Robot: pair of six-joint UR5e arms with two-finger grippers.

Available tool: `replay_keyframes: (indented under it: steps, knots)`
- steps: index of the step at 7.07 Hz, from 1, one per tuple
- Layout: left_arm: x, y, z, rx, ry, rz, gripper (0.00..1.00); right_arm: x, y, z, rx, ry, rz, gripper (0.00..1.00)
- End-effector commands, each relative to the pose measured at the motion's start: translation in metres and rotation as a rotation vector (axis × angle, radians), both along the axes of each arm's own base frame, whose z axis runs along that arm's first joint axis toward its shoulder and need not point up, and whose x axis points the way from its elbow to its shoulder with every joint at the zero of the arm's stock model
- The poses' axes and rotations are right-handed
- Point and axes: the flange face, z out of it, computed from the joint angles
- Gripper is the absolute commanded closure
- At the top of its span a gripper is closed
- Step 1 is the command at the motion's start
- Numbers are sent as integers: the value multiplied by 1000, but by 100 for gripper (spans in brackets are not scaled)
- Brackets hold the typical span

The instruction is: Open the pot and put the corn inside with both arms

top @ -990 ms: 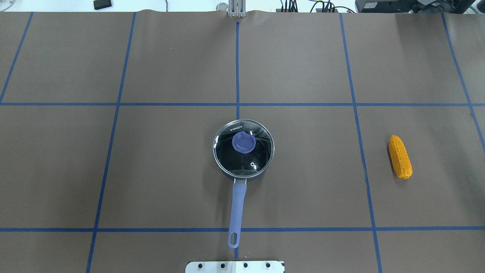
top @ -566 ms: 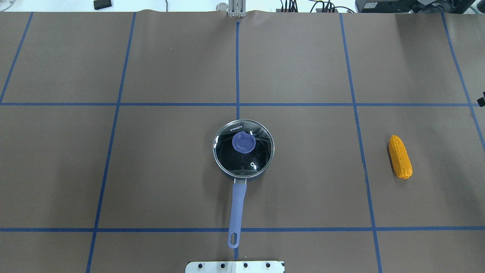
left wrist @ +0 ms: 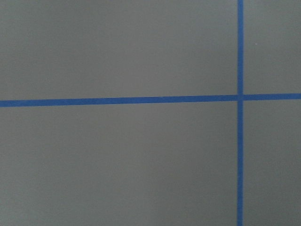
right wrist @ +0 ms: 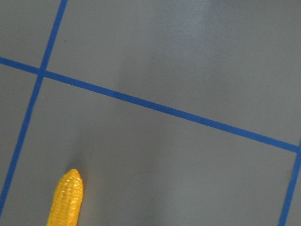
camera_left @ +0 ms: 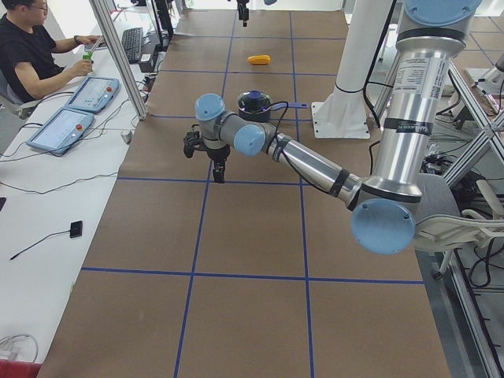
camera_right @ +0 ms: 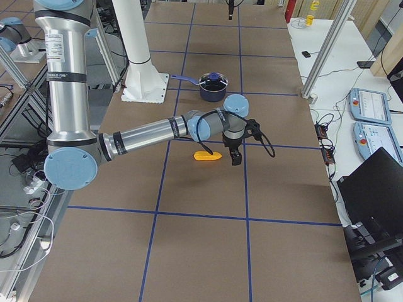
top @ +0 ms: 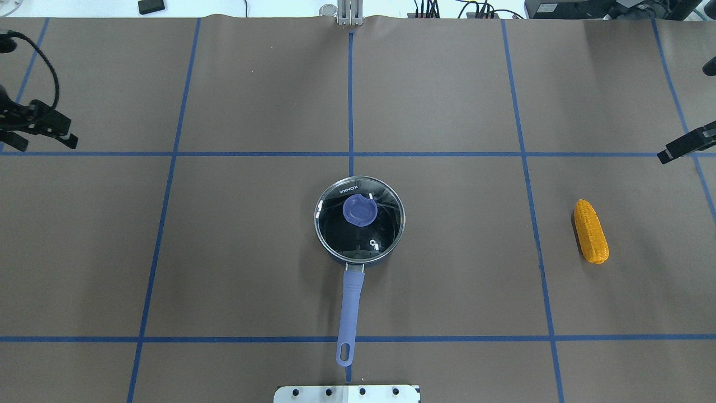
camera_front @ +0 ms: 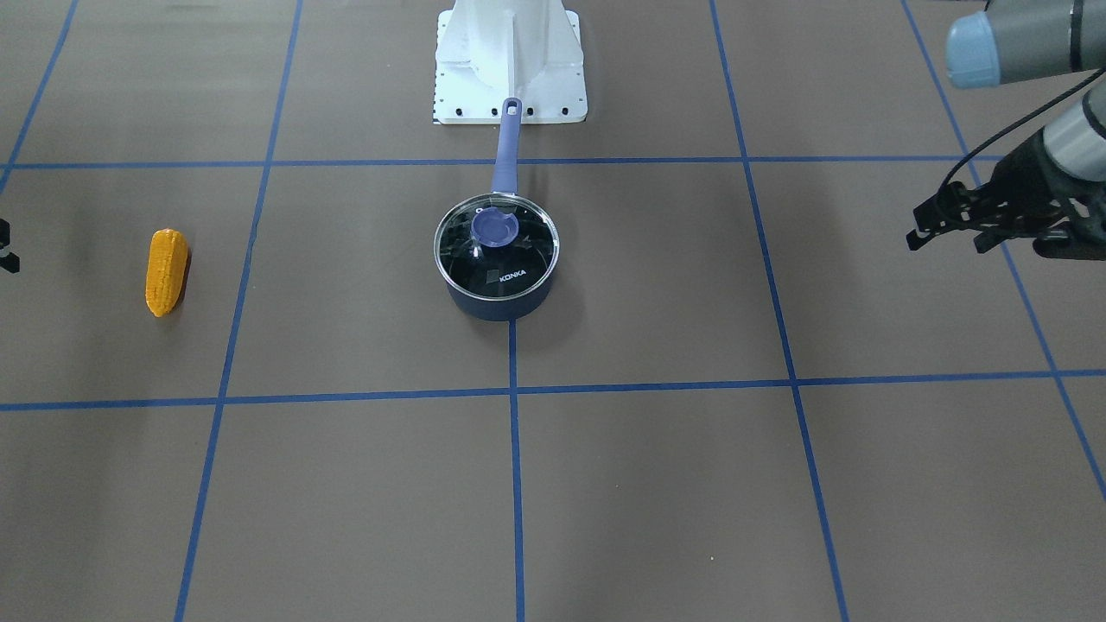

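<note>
My left gripper [top: 47, 144] hangs open and empty above the left end of the worktop [top: 251, 263], well apart from the pot [camera_front: 499, 307]. The pot sits mid-worktop with its glass lid [top: 359, 232] on and its handle toward my base. My right gripper [camera_right: 237, 157] hovers near the corn [top: 590, 232], which lies at the right; this gripper is fully open.

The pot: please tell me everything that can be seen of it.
The pot is a small dark navy saucepan, upright near the middle of the table. Its round glass lid, marked KONKA, with a purple knob, is on. The long lavender handle points toward the white base block. Only the table touches it.
</note>
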Motion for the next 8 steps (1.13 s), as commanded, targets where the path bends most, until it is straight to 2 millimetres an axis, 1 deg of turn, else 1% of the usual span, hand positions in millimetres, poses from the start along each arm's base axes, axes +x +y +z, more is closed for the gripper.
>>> replay_keyframes:
  steps: [1, 2, 3, 4, 5, 6, 7, 8]
  knots:
    - [87, 2, -69, -34, -3, -51, 0, -23, 8, -20, -37, -86, -42, 0]
    - [131, 10, -108, -77, 32, -58, 0, -36, 12, -22, -15, -102, -69, 0]
    - [185, 22, -138, -107, -1, -74, 0, -48, 16, -24, -20, -107, -42, 0]
    - [212, 24, -173, -84, -44, -96, 0, -78, 23, -28, -38, -88, -12, 0]
    - [225, 27, -198, -104, -61, -90, 0, -105, 32, -27, -22, -60, -16, 0]
    - [243, 27, -218, -120, -51, -95, 0, -122, 39, -25, -34, -38, -13, 0]
    - [272, 40, -242, -135, -44, -108, 0, -140, 45, -24, -26, -7, -15, 0]
    - [297, 45, -256, -126, -56, -123, 0, -152, 51, -21, -19, 10, -31, 1]
